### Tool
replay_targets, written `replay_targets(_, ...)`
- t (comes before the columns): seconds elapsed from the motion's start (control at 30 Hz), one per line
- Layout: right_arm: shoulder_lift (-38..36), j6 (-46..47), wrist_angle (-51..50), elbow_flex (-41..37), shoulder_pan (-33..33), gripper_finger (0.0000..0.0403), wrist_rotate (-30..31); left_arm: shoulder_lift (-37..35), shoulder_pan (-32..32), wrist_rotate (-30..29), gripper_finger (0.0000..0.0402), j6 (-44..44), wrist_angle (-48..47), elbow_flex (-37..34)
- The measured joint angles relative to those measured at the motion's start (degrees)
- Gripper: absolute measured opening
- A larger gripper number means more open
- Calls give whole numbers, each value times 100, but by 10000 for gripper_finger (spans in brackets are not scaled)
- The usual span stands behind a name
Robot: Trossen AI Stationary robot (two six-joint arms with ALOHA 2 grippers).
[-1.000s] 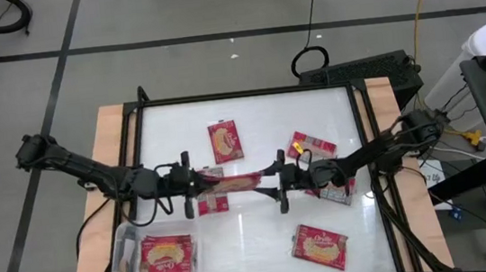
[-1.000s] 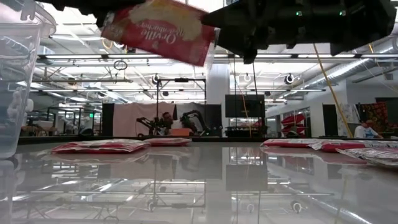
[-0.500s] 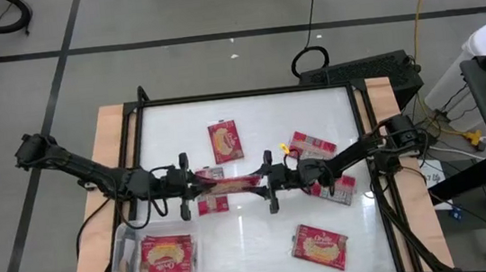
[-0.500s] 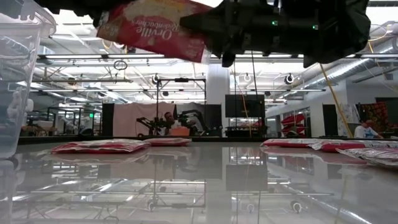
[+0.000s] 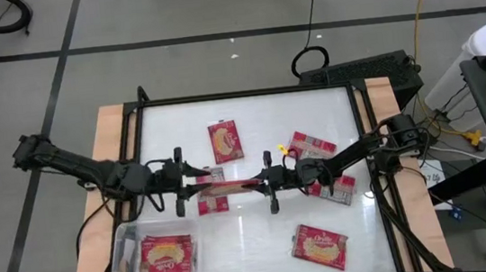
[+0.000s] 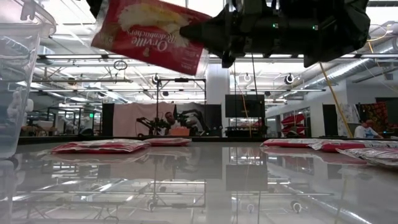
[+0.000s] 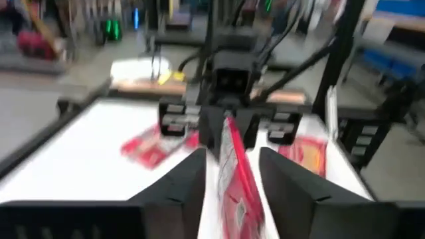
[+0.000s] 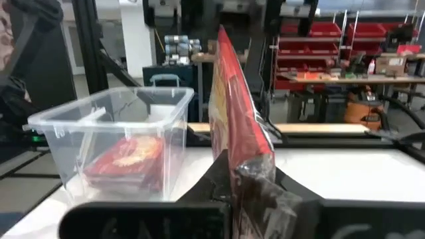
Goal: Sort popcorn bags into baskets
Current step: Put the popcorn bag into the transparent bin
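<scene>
A red popcorn bag hangs in mid-air over the table's middle, on edge, with its picture face showing in the low view. My right gripper is shut on its right end. My left gripper is open at the bag's left end, one finger on each side of it with a gap on both sides. The clear basket stands at the table's near left with a bag lying inside it. My right gripper pinches the bag's crinkled right end between its two fingers. The fingers come level from the table's right and lie along the bag. The bag is lifted clear, standing on edge and slanting a little in the low view.
Loose bags lie flat on the table: one at the far middle, one right of it, one near right, one under the held bag, one under my right arm. The table has a dark frame.
My right gripper has moved toward the table's left edge and shut on the bag's right end. My left gripper has opened, let go of the left end and drawn back slightly left. The bag stays lifted and has tipped more onto its edge.
</scene>
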Motion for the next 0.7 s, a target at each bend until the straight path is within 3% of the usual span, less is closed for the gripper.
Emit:
replay_targets(0.1, 0, 72, -186, 0, -33, 6, 5, 98, 136, 54, 178, -453, -1353, 671)
replay_targets(0.2, 0, 143, -320, 0, -82, 4, 12, 370, 318, 495, 205, -717, -2314, 1163)
replay_targets(0.33, 0, 153, -389, 2, -135, 4, 14, 862, 609, 924, 221, -896, -2706, 1546)
replay_targets(0.47, 0, 152, -361, 2, -196, 4, 24, 1448, 922, 1085, 213, -775, -2921, 1804)
replay_targets(0.7, -4, 140, -436, 4, -259, 4, 17, 2133, 1284, 1534, 164, -581, -3772, 2511)
